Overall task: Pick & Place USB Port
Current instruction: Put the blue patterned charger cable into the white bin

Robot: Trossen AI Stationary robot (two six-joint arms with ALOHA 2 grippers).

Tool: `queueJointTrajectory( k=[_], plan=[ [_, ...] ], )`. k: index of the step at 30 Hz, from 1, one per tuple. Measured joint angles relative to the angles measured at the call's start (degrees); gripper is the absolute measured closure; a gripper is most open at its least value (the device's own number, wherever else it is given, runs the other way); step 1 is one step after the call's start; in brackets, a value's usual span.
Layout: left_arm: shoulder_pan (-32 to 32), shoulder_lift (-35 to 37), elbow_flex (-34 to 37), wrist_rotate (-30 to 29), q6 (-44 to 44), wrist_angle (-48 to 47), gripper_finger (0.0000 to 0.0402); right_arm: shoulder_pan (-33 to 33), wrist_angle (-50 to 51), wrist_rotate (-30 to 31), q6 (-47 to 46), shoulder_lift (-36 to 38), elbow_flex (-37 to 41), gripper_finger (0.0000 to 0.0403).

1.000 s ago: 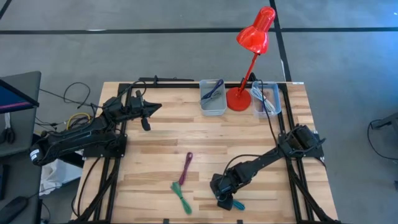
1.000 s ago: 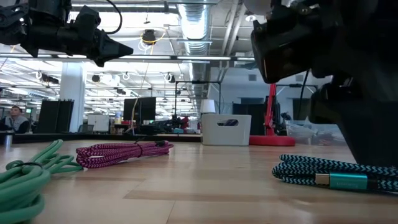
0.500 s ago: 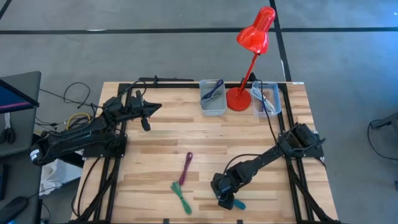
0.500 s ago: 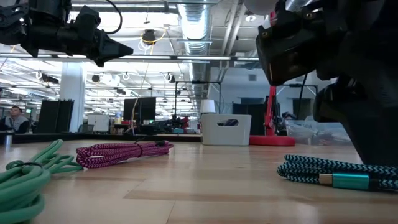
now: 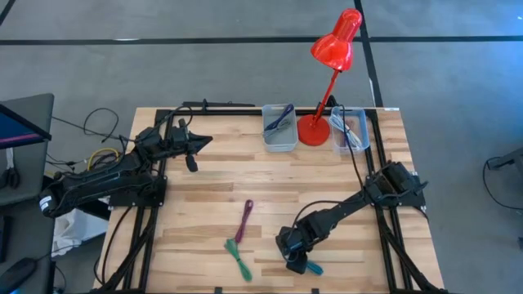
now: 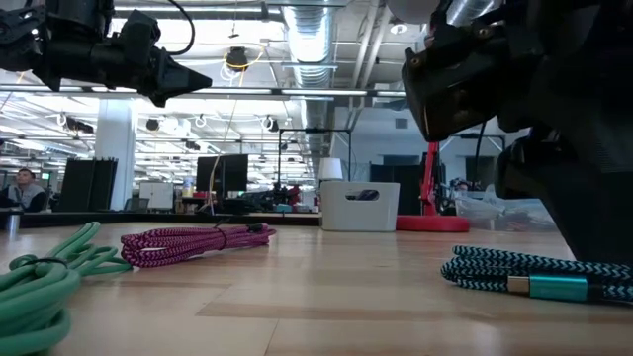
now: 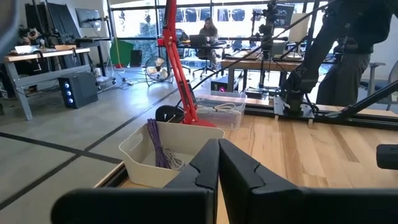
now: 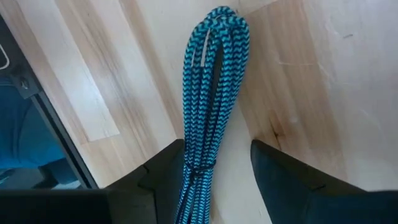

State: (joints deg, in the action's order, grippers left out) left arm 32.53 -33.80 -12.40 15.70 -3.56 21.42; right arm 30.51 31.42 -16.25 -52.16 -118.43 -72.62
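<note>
A blue-and-black braided USB cable (image 8: 214, 81), coiled into a long bundle, lies flat on the wood near the table's near edge (image 5: 311, 268); the low view shows its teal plug (image 6: 549, 288). My right gripper (image 8: 217, 152) hangs open just above it, pointing down, one finger on each side of the bundle; whether a finger touches it I cannot tell. It shows in the high view too (image 5: 296, 261). My left gripper (image 5: 207, 140) waits shut in the air near the far left corner (image 7: 218, 149).
A magenta cable (image 5: 245, 219) and a green cable (image 5: 239, 258) lie left of my right gripper. At the far edge stand a grey bin (image 5: 279, 127) holding a purple cable, a red desk lamp (image 5: 315, 129) and a clear bin (image 5: 350, 131). Bare wood lies between.
</note>
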Motion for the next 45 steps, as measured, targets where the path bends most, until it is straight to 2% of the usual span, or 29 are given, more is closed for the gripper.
queueJointTrajectory(
  k=[4,9,11,17,28,35,45],
  plan=[
    [0.01,0.0,0.0,-0.01,-0.02,0.0,0.039,-0.01,0.14,0.51,0.95,0.17,0.18,0.0253],
    [0.02,0.0,0.0,0.0,-0.02,0.0,0.039,-0.34,0.31,1.26,4.05,0.27,0.31,0.0365],
    [0.02,0.0,0.0,0.0,-0.02,-0.01,0.039,-0.33,-0.76,1.06,5.69,0.33,0.29,0.0387],
    [0.0,0.0,0.0,0.0,-0.02,0.02,0.039,-1.15,-0.07,0.66,6.46,3.19,0.34,0.0394],
    [0.02,0.0,0.0,-0.02,-0.02,0.02,0.039,-5.48,7.82,13.47,12.04,13.84,0.52,0.0398],
    [0.0,0.0,0.0,0.0,-0.02,0.04,0.039,-9.51,11.06,18.52,19.05,18.98,0.46,0.04],
    [0.0,0.0,0.0,-0.02,-0.02,0.04,0.039,-18.54,12.05,24.11,31.61,24.35,0.35,0.04]
  ],
)
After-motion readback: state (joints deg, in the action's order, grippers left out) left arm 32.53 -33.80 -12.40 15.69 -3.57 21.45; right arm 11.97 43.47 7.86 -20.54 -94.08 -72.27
